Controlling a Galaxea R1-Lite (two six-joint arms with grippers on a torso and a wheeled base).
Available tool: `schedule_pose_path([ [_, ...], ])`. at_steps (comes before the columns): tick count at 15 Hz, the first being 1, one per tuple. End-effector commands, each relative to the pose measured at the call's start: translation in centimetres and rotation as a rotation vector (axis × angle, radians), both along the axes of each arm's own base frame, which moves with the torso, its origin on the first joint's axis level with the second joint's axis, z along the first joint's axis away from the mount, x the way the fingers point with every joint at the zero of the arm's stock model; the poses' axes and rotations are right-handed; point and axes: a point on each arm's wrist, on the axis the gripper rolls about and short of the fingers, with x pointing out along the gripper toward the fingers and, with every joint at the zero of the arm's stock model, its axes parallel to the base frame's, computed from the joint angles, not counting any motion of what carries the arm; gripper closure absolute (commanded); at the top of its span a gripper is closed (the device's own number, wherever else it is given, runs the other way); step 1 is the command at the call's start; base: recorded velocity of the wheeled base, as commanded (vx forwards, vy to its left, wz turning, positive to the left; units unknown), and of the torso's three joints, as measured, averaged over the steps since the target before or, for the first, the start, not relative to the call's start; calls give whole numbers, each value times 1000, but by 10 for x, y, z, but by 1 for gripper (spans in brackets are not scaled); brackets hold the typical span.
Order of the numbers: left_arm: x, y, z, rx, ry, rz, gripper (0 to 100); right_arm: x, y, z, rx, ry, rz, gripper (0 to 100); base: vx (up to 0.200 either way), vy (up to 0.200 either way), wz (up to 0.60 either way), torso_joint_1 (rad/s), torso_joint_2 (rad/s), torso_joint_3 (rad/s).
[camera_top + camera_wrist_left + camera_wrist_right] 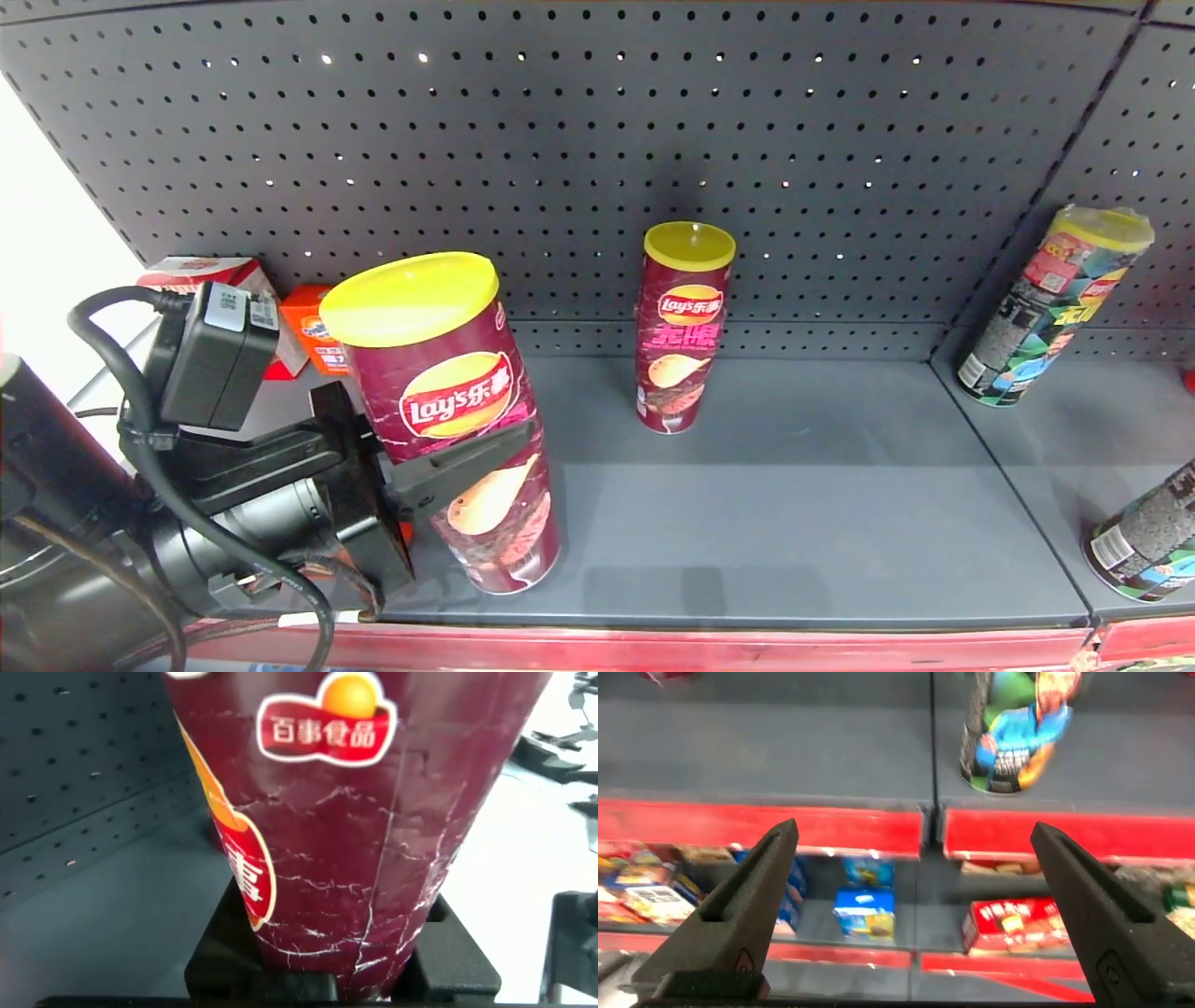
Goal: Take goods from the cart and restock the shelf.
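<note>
Your left gripper (459, 464) is clamped on the chip can (439, 392) at mid-height. Its long axis leans (lid toward 11 o'clock), with the base by the front lip of the shelf (794, 504). A standing can (684, 327) sits at 1 o'clock, with bare deck between them. The right gripper (915, 905) gapes wide, and your left arm is nearer

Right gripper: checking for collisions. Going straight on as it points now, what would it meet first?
Probably the red shelf edge, framed between the open jaws of the right gripper; the green can stands farther back. Depth is unclear.
</note>
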Motion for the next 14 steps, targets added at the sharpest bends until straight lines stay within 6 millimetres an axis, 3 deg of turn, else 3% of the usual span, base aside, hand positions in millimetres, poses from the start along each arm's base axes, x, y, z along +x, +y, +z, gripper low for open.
schedule_pose_path([
  [1,5,6,3,-6,-9,33,100,8,1,70,103,28,101,0,0,0,0,0,0,0],
  [6,6,6,1,-1,1,36,100,17,2,77,6,125,325,0,0,0,0,0,0,0],
  [9,5,7,2,-4,-5,38,100,37,8,99,-55,177,442,0,0,0,0,0,0,0],
  [13,7,9,3,-6,-9,50,100,62,23,109,-60,245,632,0,0,0,0,0,0,0],
  [14,8,8,2,-5,-6,50,100,78,34,113,-69,287,678,0,0,0,0,0,0,0],
])
